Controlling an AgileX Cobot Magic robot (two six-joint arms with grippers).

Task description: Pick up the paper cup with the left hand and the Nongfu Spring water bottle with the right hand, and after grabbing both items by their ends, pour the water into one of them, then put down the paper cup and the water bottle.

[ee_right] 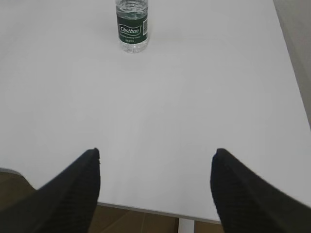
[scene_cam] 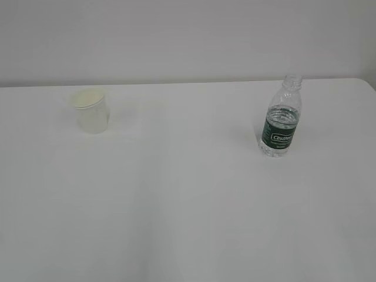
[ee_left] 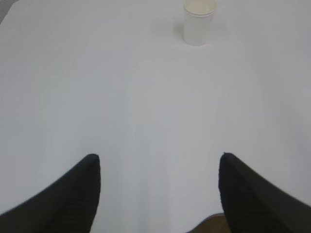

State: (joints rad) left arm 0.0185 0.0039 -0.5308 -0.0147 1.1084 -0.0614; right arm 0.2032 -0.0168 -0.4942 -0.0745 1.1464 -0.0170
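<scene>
A small pale paper cup (scene_cam: 91,110) stands upright at the far left of the white table (scene_cam: 176,200). The clear water bottle (scene_cam: 281,117) with a dark green label band stands upright at the far right, capless, with water inside. In the left wrist view the cup (ee_left: 199,22) is far ahead, well beyond my left gripper (ee_left: 159,158), which is open and empty. My right gripper (ee_right: 155,153) is open and empty too, hovering over the table's near edge, with the bottle (ee_right: 131,26) far ahead. Neither arm shows in the exterior view.
The table's near edge (ee_right: 146,208) with brown floor below shows under the right gripper. The table's right edge (ee_right: 291,63) runs along the right wrist view. A plain wall (scene_cam: 188,35) rises behind the table.
</scene>
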